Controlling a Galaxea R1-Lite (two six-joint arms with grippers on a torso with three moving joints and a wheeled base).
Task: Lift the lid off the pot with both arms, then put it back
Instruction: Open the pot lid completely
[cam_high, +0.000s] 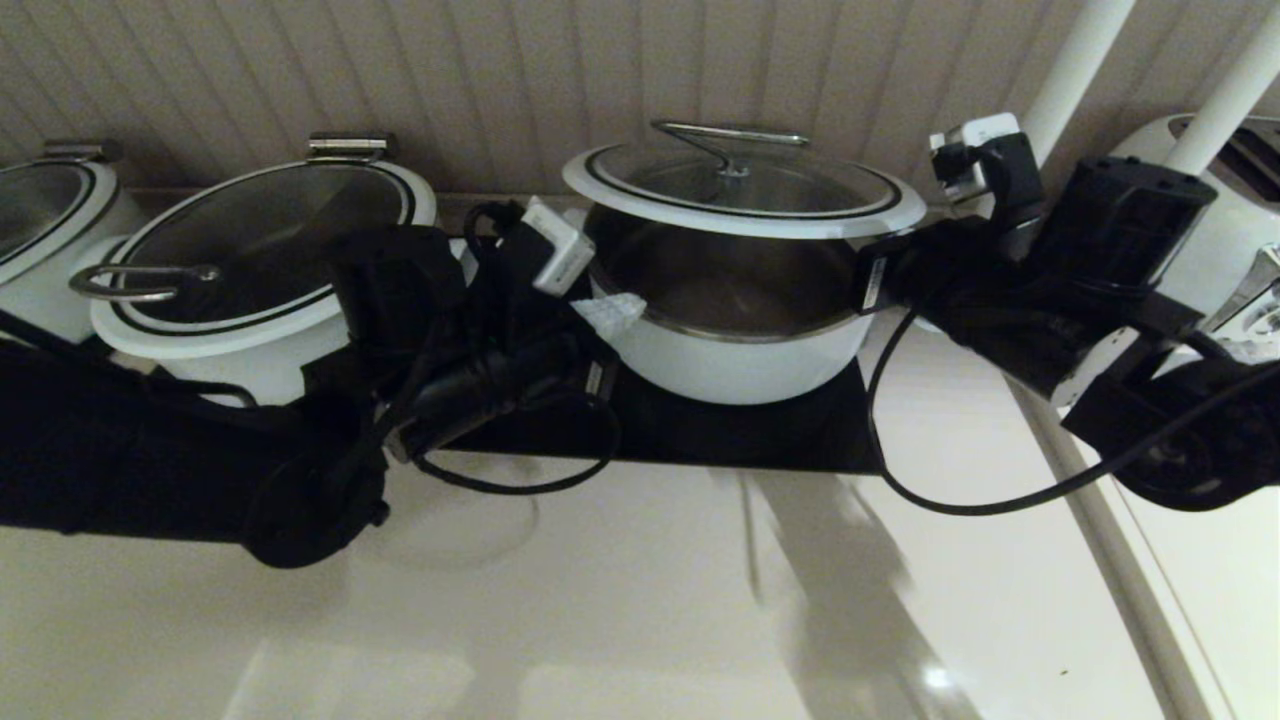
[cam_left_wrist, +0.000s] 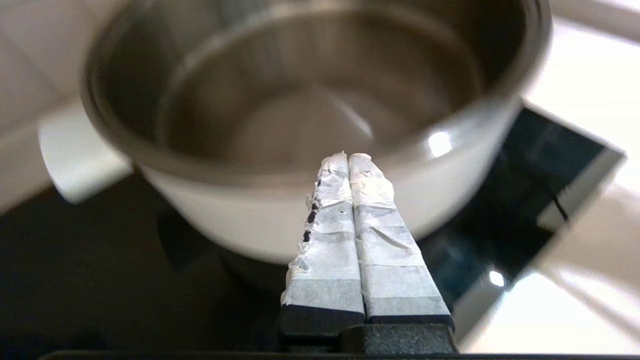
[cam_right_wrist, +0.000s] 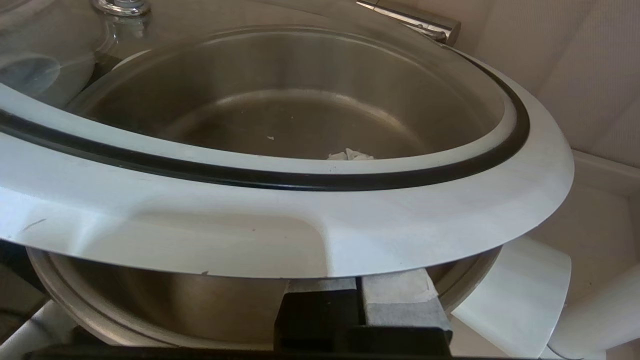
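A pale glossy counter carries a flat black glass hob at its 12 o'clock edge. On the hob stands one deep round white pot with a brushed steel lining, uncovered. Its round glass lid, white-rimmed with a black ring and a bent steel bar handle, hangs level above the pot, clear of the rim. Two more white pots with lids sit at 9 and 10 o'clock; one toaster is at 3 o'clock. The left gripper has its cloth-wrapped fingers pressed together, empty, at the pot's 9 o'clock rim below the lid. The right gripper is at the lid's 3 o'clock edge, its fingers under the white rim; whether they clamp it I cannot tell.
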